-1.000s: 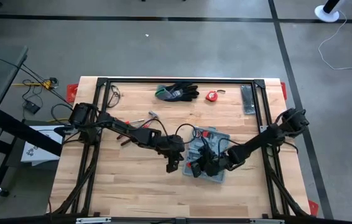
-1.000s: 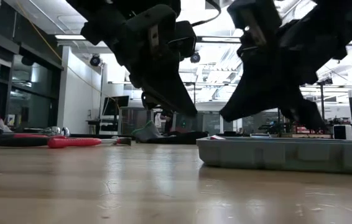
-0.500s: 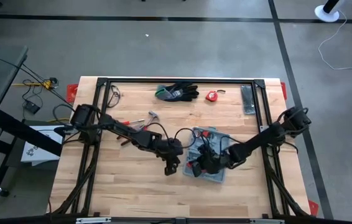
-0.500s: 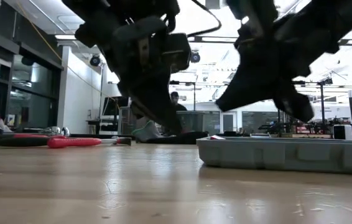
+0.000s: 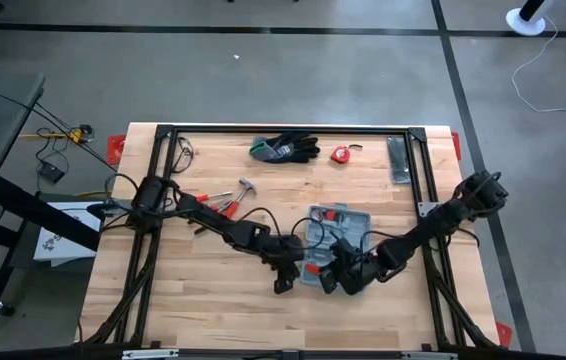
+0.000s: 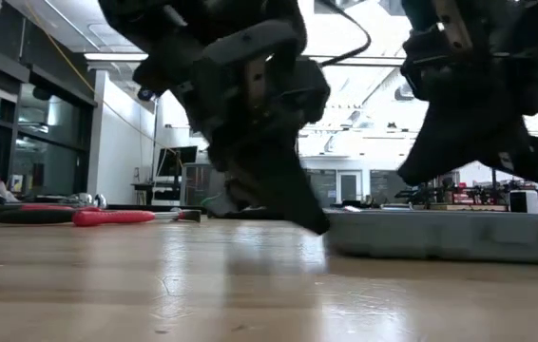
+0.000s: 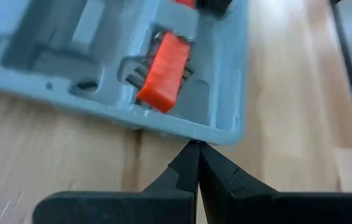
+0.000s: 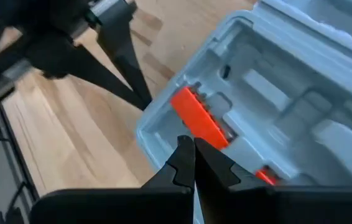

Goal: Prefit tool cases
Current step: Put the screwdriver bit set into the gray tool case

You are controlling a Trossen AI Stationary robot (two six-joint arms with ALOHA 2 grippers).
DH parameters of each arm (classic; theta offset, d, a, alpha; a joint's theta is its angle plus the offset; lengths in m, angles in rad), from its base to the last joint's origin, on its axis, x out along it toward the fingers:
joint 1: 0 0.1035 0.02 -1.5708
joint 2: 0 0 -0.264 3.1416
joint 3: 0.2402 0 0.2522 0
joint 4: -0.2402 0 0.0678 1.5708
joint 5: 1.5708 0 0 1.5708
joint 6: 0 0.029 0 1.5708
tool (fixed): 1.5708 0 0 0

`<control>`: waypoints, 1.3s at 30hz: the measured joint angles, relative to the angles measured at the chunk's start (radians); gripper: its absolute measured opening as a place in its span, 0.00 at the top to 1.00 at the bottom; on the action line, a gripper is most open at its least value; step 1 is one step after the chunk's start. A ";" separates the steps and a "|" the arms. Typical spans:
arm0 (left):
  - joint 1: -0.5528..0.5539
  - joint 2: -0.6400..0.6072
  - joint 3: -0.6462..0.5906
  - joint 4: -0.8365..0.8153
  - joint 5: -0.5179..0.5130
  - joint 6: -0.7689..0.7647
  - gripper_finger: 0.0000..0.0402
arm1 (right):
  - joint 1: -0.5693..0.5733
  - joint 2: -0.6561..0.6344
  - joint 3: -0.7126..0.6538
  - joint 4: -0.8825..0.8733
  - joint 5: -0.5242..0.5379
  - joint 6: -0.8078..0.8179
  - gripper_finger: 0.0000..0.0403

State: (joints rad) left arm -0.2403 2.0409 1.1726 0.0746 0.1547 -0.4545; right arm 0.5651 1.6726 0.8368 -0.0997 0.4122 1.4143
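The grey-blue tool case (image 5: 335,240) lies flat on the wooden table, its moulded recesses facing up and an orange insert (image 7: 163,71) in one of them. My left gripper (image 5: 283,284) is shut, slanting down at the case's near left corner (image 7: 226,127). My right gripper (image 5: 329,283) is also shut. It hangs over the case's near rim (image 8: 163,134) beside the orange insert (image 8: 198,118). In the low view the right gripper (image 6: 533,176) shows clear above the case (image 6: 440,236). My left gripper meets the outer wall of the case at its near left corner (image 7: 191,135) with the tips of its shut fingers. The fingers (image 8: 132,87) slant down from the table's left. The case stays flat on the table.
Red-handled tools (image 5: 225,198) lie at the left middle of the table. Black-and-green gloves (image 5: 285,148), a small red object (image 5: 340,154) and a dark flat bar (image 5: 398,160) lie along the far edge. A black frame (image 5: 163,180) borders the table.
My left gripper has gone down and toward the table's near right, up to the case's corner. My right gripper has moved toward the near edge along the case. In the low view the case's left end now stands farther right.
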 joint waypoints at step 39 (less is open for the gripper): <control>0.059 0.008 0.114 -0.020 0.045 0.100 1.00 | 0.045 0.000 0.000 -0.163 -0.051 0.122 1.00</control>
State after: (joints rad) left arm -0.1809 2.0485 1.2865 0.0550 0.1999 -0.3548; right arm 0.6098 1.6722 0.8368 -0.2632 0.3613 1.5368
